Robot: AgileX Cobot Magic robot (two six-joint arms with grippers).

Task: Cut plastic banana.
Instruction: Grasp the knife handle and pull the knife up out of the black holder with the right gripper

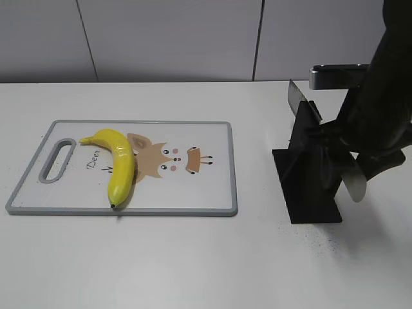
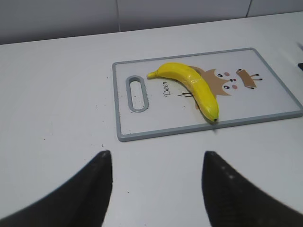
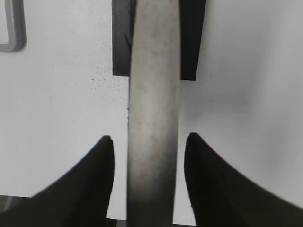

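The plastic banana (image 1: 118, 163) lay on the white, grey-rimmed cutting board (image 1: 219, 193) at the left of the tabletop (image 1: 193, 257), its stem pointing toward the board's handle slot (image 1: 57, 159) and its dark tip close to the near rim; its middle overlapped the left part of the printed cartoon deer (image 1: 170, 161) (the word "Deer" sat just beside it). The left gripper (image 2: 156, 189) hung above bare tabletop short of the board, its jaws spread wide with nothing between them, well apart from the banana (image 2: 191, 87) seen beyond. Over on the right, a black knife stand (image 1: 308, 174) rested on the tabletop, apart from the board. The right gripper (image 3: 150, 161) was at the stand, its jaws set either side of a grey metal knife handle (image 3: 152, 113) that ran straight between them; thin slivers of white showed along the handle's sides, so the jaws had not yet clamped it. In the exterior view a silvery blade (image 1: 355, 183) showed beside the dark arm (image 1: 380, 96).
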